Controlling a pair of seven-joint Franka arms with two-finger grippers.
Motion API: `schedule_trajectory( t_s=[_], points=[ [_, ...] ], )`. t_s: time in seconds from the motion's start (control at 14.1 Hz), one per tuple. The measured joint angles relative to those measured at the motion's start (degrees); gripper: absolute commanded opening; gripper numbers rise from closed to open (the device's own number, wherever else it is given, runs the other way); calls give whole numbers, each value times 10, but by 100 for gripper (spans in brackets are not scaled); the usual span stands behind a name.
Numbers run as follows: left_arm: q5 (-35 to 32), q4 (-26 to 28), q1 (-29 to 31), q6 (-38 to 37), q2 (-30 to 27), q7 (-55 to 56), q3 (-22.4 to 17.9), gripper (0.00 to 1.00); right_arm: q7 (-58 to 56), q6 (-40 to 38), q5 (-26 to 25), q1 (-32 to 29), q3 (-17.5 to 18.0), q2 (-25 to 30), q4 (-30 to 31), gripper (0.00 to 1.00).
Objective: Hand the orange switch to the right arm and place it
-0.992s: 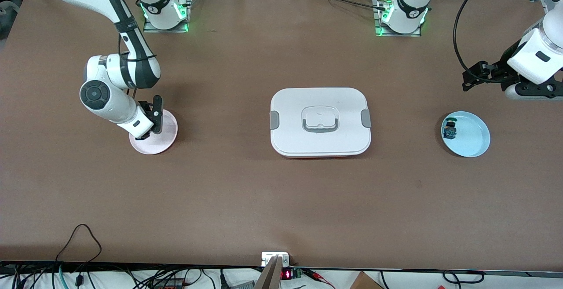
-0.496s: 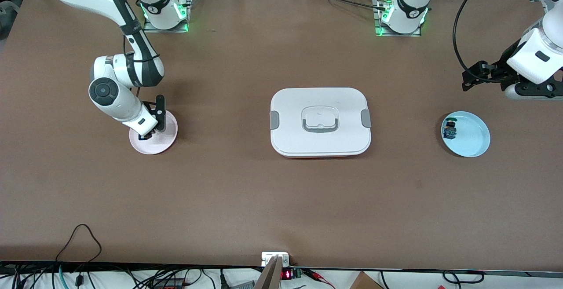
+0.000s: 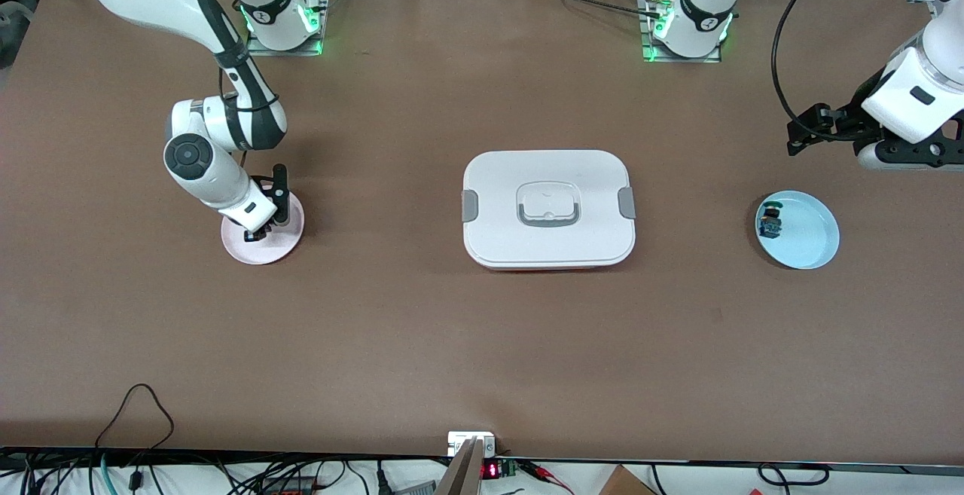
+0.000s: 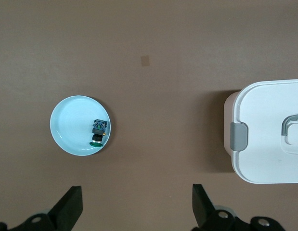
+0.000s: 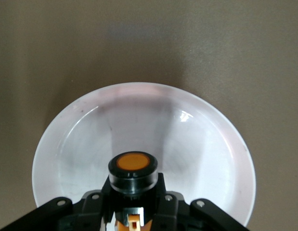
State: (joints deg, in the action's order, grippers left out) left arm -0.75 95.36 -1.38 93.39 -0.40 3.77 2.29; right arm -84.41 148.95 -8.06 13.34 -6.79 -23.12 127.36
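Note:
My right gripper [image 3: 258, 234] is shut on the orange switch [image 5: 133, 168], a small black cylinder with a round orange end that faces up, away from the pink plate [image 5: 187, 139]. In the right wrist view the black fingers [image 5: 161, 199] clamp the switch's body just over the plate's middle. From the front, the gripper hangs low over the pink plate [image 3: 265, 252] at the right arm's end of the table, and I cannot tell whether the switch touches it. My left gripper [image 3: 809, 132] waits open and empty in the air above the table beside the blue plate [image 3: 813, 239].
A white lidded box [image 3: 548, 209] with a grey handle sits mid-table. The blue plate [image 4: 71, 127] holds a small blue switch with a green cap [image 4: 97, 132]. Cables lie along the table's front edge.
The right arm has lowered the held switch toward the pink plate. The left arm has barely shifted.

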Motion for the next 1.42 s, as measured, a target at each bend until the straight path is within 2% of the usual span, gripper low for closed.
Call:
schedule_trajectory(
  t_s=[0.07,0.14,0.5,0.71,1.13,1.28,1.42],
  points=[
    [0,0,0,0,0,0,0,100,0,6,0,0,0,-1,3,50],
    [0,0,0,0,0,0,0,100,0,10,0,0,0,-2,6,100],
    [0,0,0,0,0,0,0,100,0,9,0,0,0,8,5,100],
    [0,0,0,0,0,0,0,100,0,0,0,0,0,36,3,100],
    [0,0,0,0,0,0,1,100,0,-102,3,0,0,105,-31,100],
    [0,0,0,0,0,0,1,100,0,-139,26,0,0,119,-55,100],
    [0,0,0,0,0,0,1,100,0,-183,71,0,0,128,-98,100]
  ],
)
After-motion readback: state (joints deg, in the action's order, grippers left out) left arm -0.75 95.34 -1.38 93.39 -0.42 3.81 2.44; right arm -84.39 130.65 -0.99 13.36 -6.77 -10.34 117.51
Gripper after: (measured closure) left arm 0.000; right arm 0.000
